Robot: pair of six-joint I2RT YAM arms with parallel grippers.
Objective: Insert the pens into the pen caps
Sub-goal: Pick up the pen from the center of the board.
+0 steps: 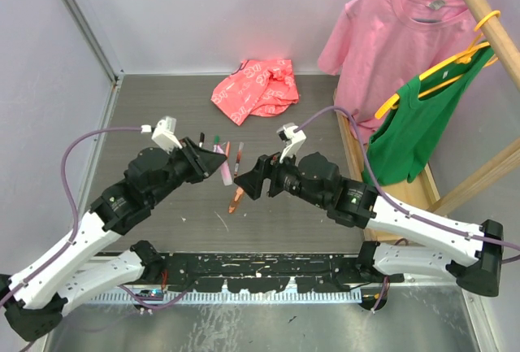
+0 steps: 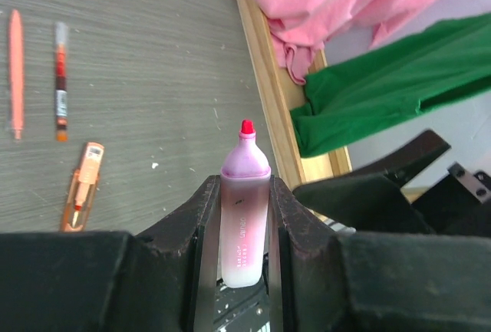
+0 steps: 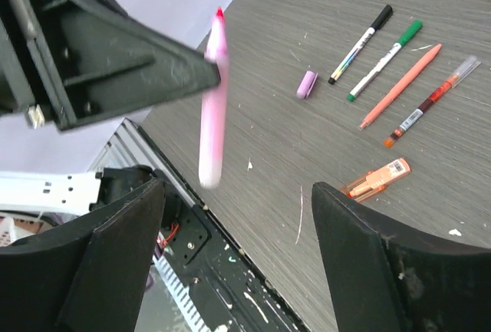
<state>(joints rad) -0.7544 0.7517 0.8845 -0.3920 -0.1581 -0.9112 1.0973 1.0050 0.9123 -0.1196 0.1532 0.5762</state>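
Observation:
My left gripper is shut on the pink highlighter and holds it above the table with its uncapped red tip pointing away. The highlighter also shows in the right wrist view. My right gripper faces it from the right, jaws wide open and empty. On the table lie a lilac cap, a white marker with a black cap, a white marker with a green cap, a salmon-orange pen, a dark red pen and a short orange pen.
A red patterned cloth lies at the back of the table. A wooden rack at the right carries a pink shirt and a green shirt. A black rail runs along the near edge.

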